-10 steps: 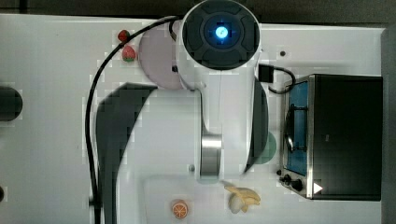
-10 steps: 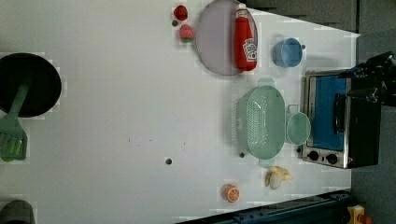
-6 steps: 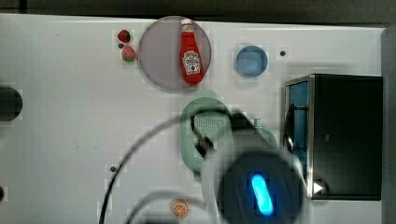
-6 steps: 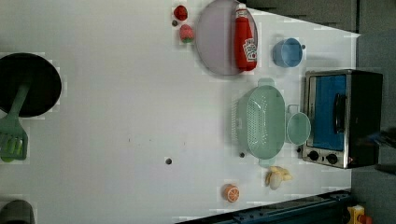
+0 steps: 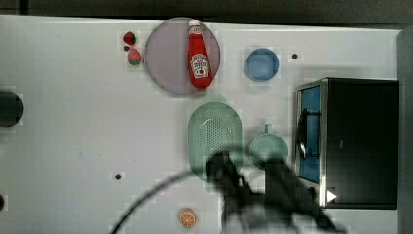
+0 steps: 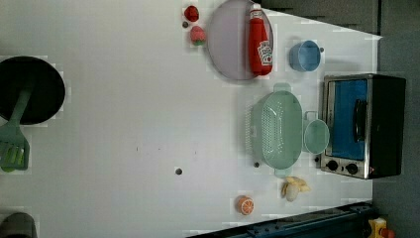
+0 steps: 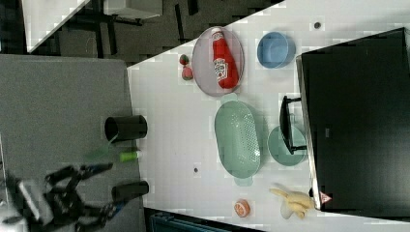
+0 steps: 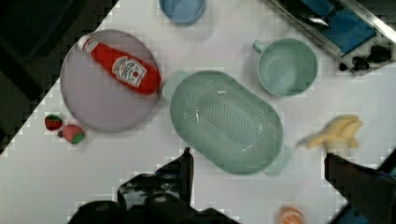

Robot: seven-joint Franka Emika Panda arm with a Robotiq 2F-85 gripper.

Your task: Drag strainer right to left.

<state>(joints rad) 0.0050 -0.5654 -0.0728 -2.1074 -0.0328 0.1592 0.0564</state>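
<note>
The strainer (image 5: 214, 136) is a pale mint-green oval dotted with holes, lying on the white table between the lilac plate and the orange slice. It also appears as the strainer (image 6: 276, 130), (image 7: 237, 140), (image 8: 226, 121). My gripper (image 5: 248, 170) is a dark blur over the strainer's end nearest the top view's bottom edge. In the wrist view the gripper (image 8: 257, 156) is open, its two dark fingers (image 8: 183, 170) spread wide either side of that end and well above it. Nothing is held.
A green mug (image 5: 268, 148) stands against the strainer beside the toaster oven (image 5: 350, 141). The lilac plate (image 5: 182, 56) carries a ketchup bottle (image 5: 198, 56). A blue bowl (image 5: 262, 64), strawberries (image 5: 134, 57), an orange slice (image 5: 187, 218), a banana (image 6: 294, 188) and a black pan (image 6: 29, 89) lie around.
The arm has swung from the top view's upper middle down to its bottom edge, uncovering the plate and bottle. The gripper has opened wide. The strainer has stayed put.
</note>
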